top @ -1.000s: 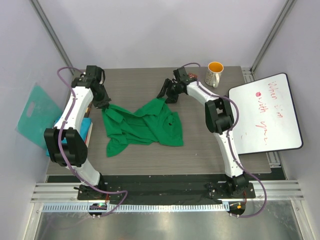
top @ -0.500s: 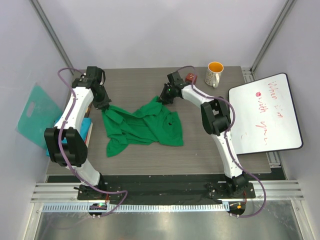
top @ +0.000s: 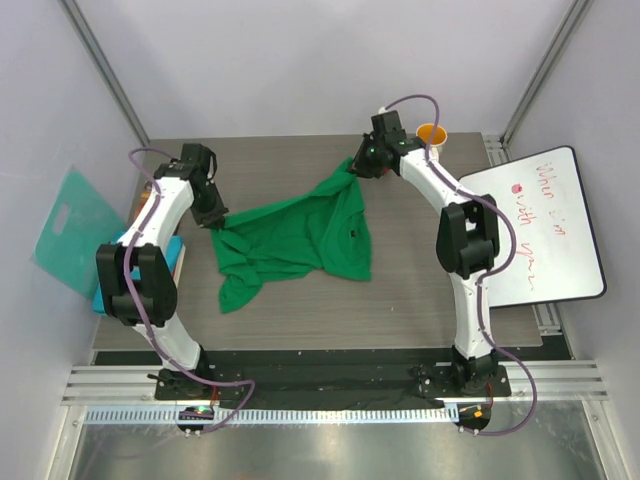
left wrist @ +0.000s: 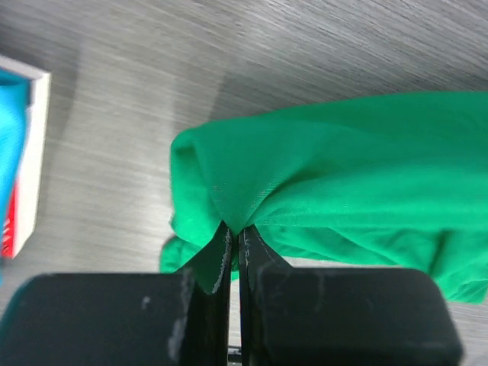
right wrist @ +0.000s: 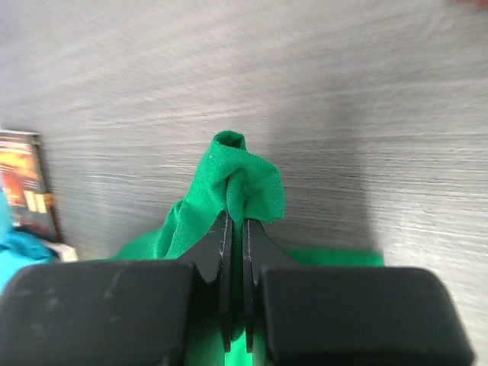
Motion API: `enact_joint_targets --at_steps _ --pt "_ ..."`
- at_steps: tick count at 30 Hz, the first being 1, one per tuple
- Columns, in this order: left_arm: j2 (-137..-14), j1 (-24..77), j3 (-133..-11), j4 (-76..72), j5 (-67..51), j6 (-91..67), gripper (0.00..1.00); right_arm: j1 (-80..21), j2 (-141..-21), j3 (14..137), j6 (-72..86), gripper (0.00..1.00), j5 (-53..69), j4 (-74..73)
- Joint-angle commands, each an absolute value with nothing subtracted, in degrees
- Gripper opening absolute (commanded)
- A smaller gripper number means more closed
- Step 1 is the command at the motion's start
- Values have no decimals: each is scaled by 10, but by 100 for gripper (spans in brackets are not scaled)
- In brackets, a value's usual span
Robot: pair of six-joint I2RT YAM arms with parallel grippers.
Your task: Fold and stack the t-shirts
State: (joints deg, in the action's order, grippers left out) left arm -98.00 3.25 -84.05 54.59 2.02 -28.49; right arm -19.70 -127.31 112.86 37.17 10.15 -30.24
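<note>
- The green t-shirt lies crumpled across the middle of the grey wood-grain table. It is drawn into a band between the two grippers, and its lower part bunches and trails towards the near left.
- The left gripper has its fingers pressed together on a fold at the shirt's left edge. The cloth puckers to a peak at the fingertips and runs away to the right, lifted off the wood (its shadow falls on the table beyond).
- The right gripper pinches a small rolled tuck of the same shirt at its far right corner. The fabric curls over the fingertips, clear of the tabletop.
- From above, the right arm's wrist is near the mug, white with an orange inside, which stands upright at the table's far edge.
- The teal-blue t-shirt shows only as a sliver at the left border of the left wrist view, lying on a white-sided box. In the overhead view the left arm mostly hides it at the table's left edge.
- A whiteboard with red writing lies over the table's right edge, well apart from the green shirt.
- A flat teal board with a handle hole sits left of the table.
</note>
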Motion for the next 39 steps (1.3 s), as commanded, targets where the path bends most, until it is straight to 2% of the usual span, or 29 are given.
enact_joint_targets --at_steps 1,3,4,5,8,10,24,34,39 --pt "-1005 29 -840 505 2 -281 0 -200 -1216 1154 351 1 107 -328" --pt "-1019 29 -843 497 -23 -278 1 -200 -1209 1159 352 1 119 -337" --pt "-1037 29 -845 497 -30 -278 6 -200 -1207 1158 351 1 124 -338" --pt "-1045 29 -850 500 -37 -277 17 -200 -1206 1158 349 1 125 -339" --pt "-1066 30 -845 485 -54 -285 32 -200 -1209 1151 344 1 128 -345" --pt "-1066 29 -834 470 -67 -288 38 -200 -1213 1139 347 1 134 -345" --pt "-1030 29 -805 469 -82 -279 39 -206 -1218 1139 349 1 142 -345" --pt "-976 29 -776 445 -109 -258 47 -205 -1249 1207 345 1 150 -347" --pt "-966 29 -766 439 -127 -244 47 -202 -1260 1232 345 1 157 -353"
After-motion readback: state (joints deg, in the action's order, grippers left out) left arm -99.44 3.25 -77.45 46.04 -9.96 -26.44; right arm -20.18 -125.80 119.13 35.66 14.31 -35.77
